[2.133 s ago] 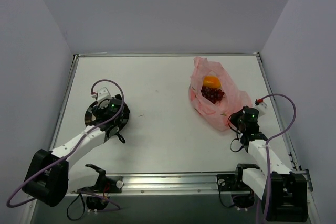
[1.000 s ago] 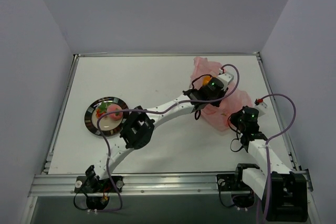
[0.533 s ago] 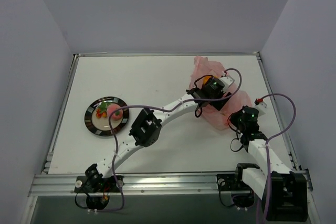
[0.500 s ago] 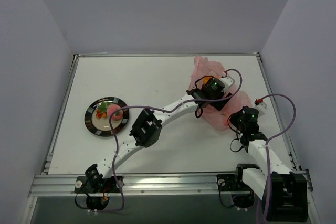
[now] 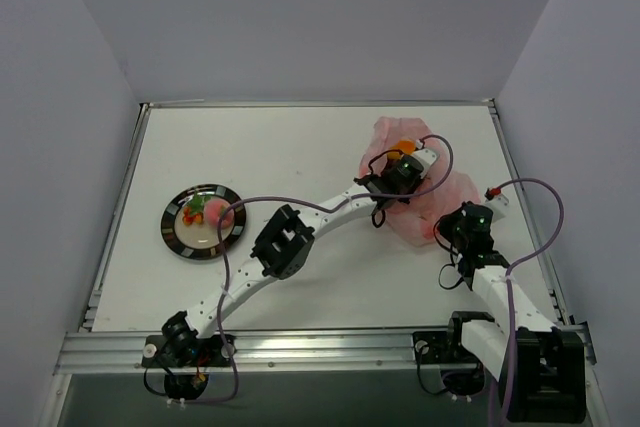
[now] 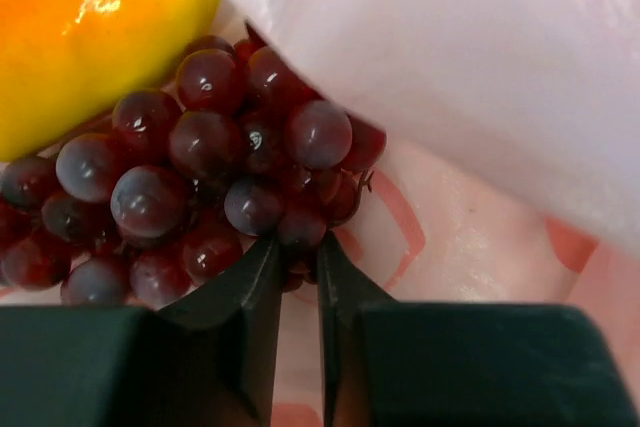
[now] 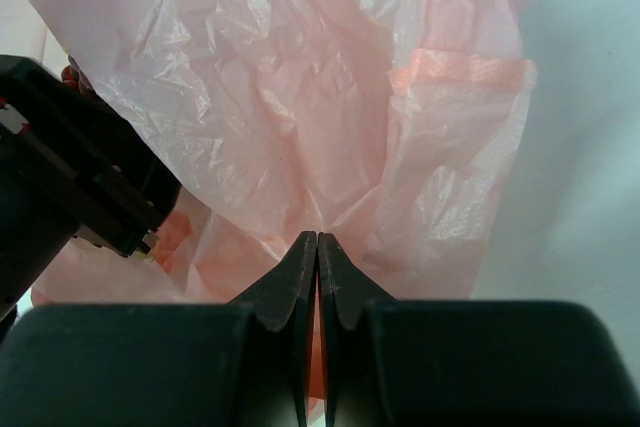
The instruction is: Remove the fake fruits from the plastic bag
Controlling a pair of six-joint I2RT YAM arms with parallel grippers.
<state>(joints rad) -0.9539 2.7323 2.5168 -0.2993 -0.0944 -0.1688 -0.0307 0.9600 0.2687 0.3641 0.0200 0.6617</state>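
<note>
The pink plastic bag (image 5: 440,192) lies at the right of the table. Inside it, in the left wrist view, a bunch of dark red grapes (image 6: 190,182) rests against a yellow-orange fruit (image 6: 80,37). My left gripper (image 6: 297,239) is inside the bag, nearly shut at the lower edge of the bunch. My right gripper (image 7: 317,237) is shut on a fold of the plastic bag (image 7: 300,107) at its near edge. A round pink fruit (image 5: 218,214) and a small red-and-green piece (image 5: 194,210) lie on the plate (image 5: 176,237) at the left.
My left arm (image 5: 285,242) stretches diagonally across the table from the near left to the bag. The table's raised rim (image 5: 320,104) runs along the back, close behind the bag. Grey walls stand on three sides.
My left gripper was wide open over the plate and has now nearly closed at the grapes. Its wrist has moved from the plate across and down to the bag, partly covering the orange fruit. The right arm has not moved.
</note>
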